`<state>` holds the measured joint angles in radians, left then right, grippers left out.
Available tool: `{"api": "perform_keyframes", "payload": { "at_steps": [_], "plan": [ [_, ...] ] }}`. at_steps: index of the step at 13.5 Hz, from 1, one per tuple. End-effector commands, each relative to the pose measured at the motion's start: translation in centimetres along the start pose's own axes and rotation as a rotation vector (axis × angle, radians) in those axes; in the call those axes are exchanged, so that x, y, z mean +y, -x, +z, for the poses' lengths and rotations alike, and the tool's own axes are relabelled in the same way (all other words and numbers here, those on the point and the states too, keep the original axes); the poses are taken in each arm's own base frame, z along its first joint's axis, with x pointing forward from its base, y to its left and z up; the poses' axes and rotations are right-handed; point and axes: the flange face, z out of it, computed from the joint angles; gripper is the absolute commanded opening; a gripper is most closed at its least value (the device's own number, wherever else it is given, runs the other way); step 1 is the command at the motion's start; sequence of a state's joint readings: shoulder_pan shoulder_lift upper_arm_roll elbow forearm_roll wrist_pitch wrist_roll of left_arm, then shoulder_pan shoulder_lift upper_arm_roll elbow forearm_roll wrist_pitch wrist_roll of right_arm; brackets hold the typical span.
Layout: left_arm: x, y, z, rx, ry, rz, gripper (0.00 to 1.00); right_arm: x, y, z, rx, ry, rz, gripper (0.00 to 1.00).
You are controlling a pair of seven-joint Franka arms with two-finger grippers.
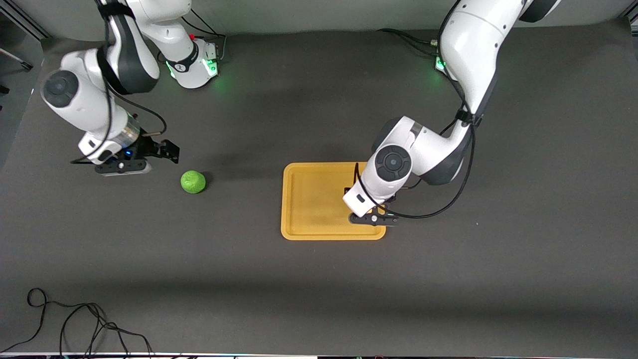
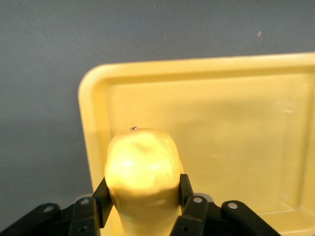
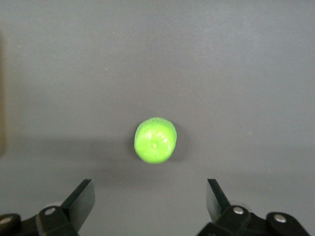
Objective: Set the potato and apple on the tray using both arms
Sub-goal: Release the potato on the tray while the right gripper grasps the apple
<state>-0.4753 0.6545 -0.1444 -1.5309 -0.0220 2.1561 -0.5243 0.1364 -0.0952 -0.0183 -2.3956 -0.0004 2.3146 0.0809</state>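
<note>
Neither fruit rests on the tray (image 1: 309, 204) yet, as far as we can judge, though one is close. Our left tool (image 2: 142, 209) hangs over the tray's corner nearest the front camera at the left arm's end, its fingers clamped on either side of the potato (image 2: 142, 164); from the wrist view we see the yellow-tan lump gripped above the tray's floor, and we cannot tell whether it touches down. What remains for that arm, we think, is to lower and let go.

The apple (image 1: 193, 181) sits on the bare bench (image 1: 319, 299), well apart from the tray, toward the right arm's end. Our right tool (image 3: 150, 204) hovers just beside it with fingers spread wide and nothing between them; the right wrist view shows the green ball ahead of the open gap. So the whole apple half is left: grasp, carry, set down.

We can read no brand, label or writing anywhere in these views.
</note>
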Motion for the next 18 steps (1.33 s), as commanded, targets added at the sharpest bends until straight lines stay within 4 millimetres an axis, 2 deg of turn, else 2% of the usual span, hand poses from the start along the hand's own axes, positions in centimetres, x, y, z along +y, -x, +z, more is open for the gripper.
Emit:
{"api": "perform_keyframes", "payload": {
  "at_steps": [1,4,6,7,9,10,12,14,15,16,17,18],
  "plan": [
    [0.0,1.1,4.0,-0.003,-0.016,0.001,0.00,0.1,0.5,5.5,0.033,-0.004,0.023,1.00],
    [0.0,1.3,4.5,-0.009,-0.027,-0.010,0.00,0.2,-0.1,10.0,0.048,-0.004,0.032,1.00],
    [-0.3,1.1,4.7,-0.004,-0.040,-0.004,0.99,0.2,-0.2,11.5,0.056,-0.004,0.030,1.00],
    [-0.4,1.1,4.2,-0.003,-0.048,0.000,1.00,0.2,-0.2,12.4,0.058,-0.003,0.030,1.00],
    [-1.0,0.6,1.7,0.022,-0.053,-0.003,1.00,0.2,-0.1,14.3,0.058,-0.002,0.030,1.00],
    [-1.7,0.4,-0.3,0.026,-0.059,-0.010,1.00,0.2,0.1,15.0,0.050,-0.001,0.030,1.00],
    [-3.1,0.2,-6.0,0.045,-0.062,-0.040,1.00,0.3,0.3,15.7,0.035,0.001,0.030,1.00],
    [-7.2,0.0,-12.8,0.060,-0.076,-0.082,1.00,0.3,0.5,16.2,0.023,0.002,0.030,0.98],
    [-10.5,-0.3,-15.9,0.063,-0.079,-0.104,1.00,0.3,0.5,16.2,0.020,0.002,0.029,0.79],
    [-13.5,-0.2,-18.3,0.043,-0.091,-0.049,1.00,0.3,0.5,16.1,0.021,0.002,0.029,0.64],
    [-16.1,0.6,-20.5,0.001,-0.107,0.025,1.00,0.3,0.4,15.8,0.023,0.002,0.027,0.57],
    [-18.4,1.1,-22.4,-0.018,-0.115,0.044,1.00,0.2,0.3,15.1,0.027,0.001,0.026,0.55]
  ]
}}
